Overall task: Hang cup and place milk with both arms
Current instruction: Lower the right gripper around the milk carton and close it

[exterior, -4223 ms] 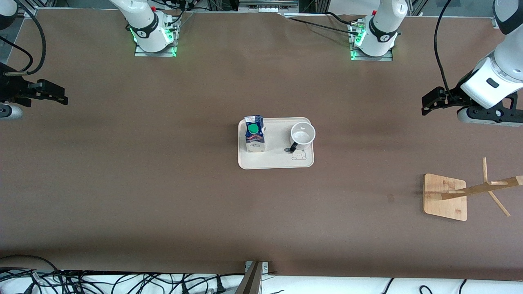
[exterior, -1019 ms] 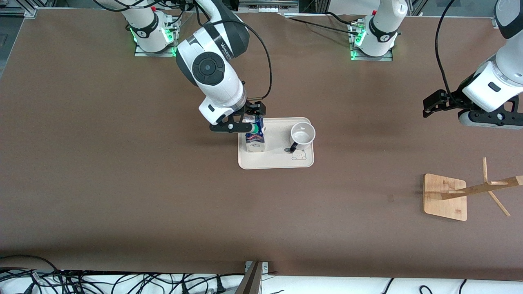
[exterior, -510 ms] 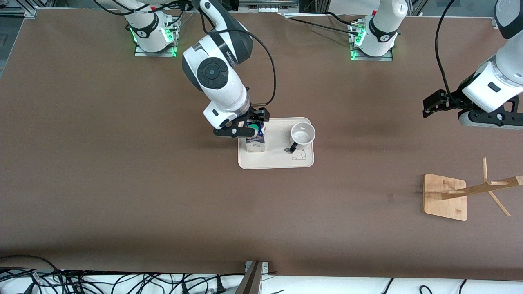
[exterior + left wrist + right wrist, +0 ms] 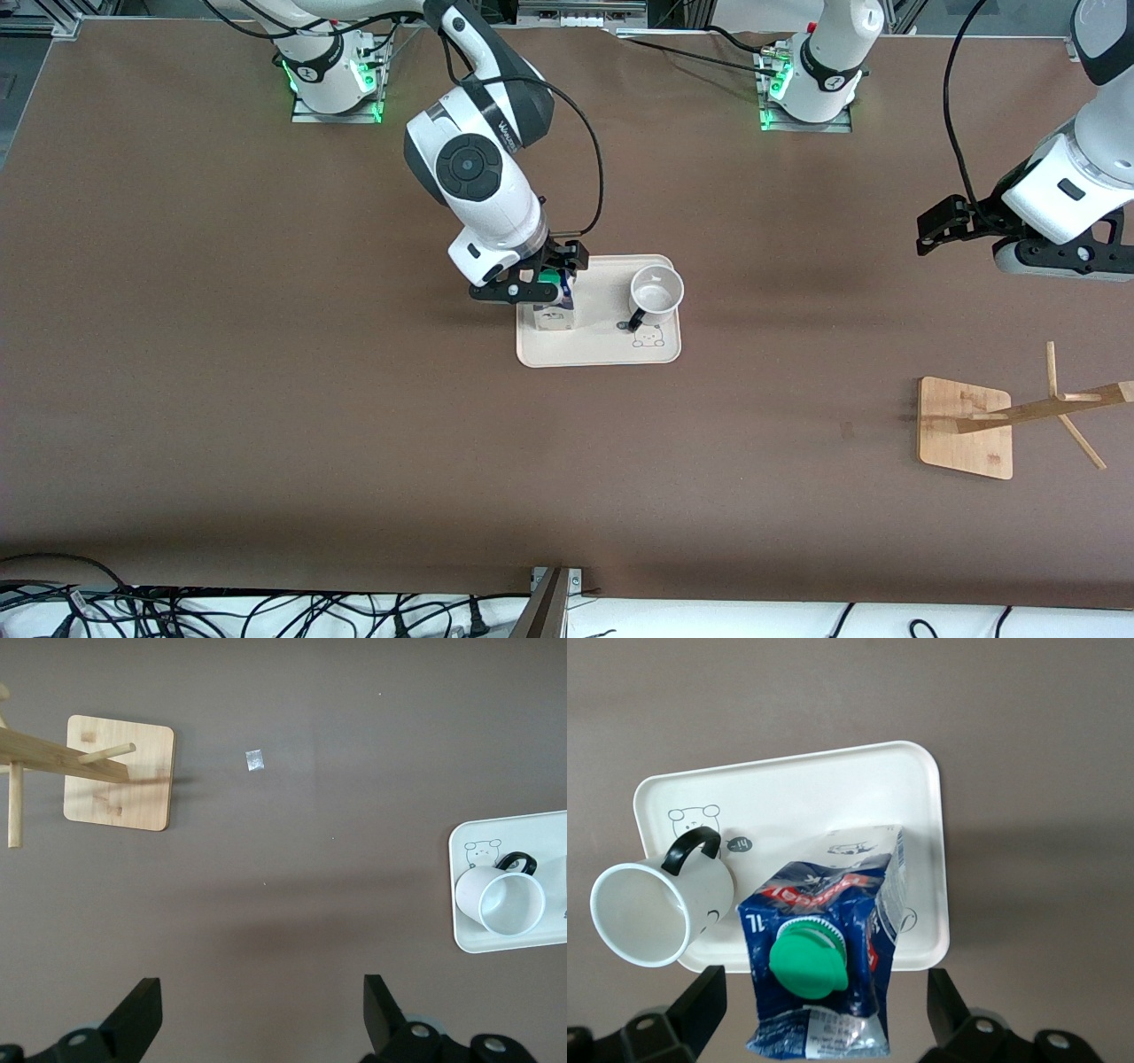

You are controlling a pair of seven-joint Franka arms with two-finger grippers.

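The milk (image 4: 555, 315), a blue and white carton with a green cap, stands on the cream tray (image 4: 602, 347) at its right-arm end. The white cup (image 4: 656, 290) stands upright beside it on the tray, with its black handle toward the front camera. My right gripper (image 4: 535, 275) is open just over the carton's top. In the right wrist view the milk (image 4: 824, 939) sits between the open fingers (image 4: 698, 999), which do not touch it, and the cup (image 4: 656, 908) is beside it. My left gripper (image 4: 927, 232) waits open and empty over bare table at the left arm's end.
A bamboo rack with pegs on a square base (image 4: 966, 427) stands near the left arm's end, nearer the front camera than the tray. It also shows in the left wrist view (image 4: 120, 771), with a small tape patch (image 4: 254, 761) on the brown table.
My right arm has swung in from the table's end and come down over the milk, shifting a little toward the tray. The left arm, cup and milk have not moved.
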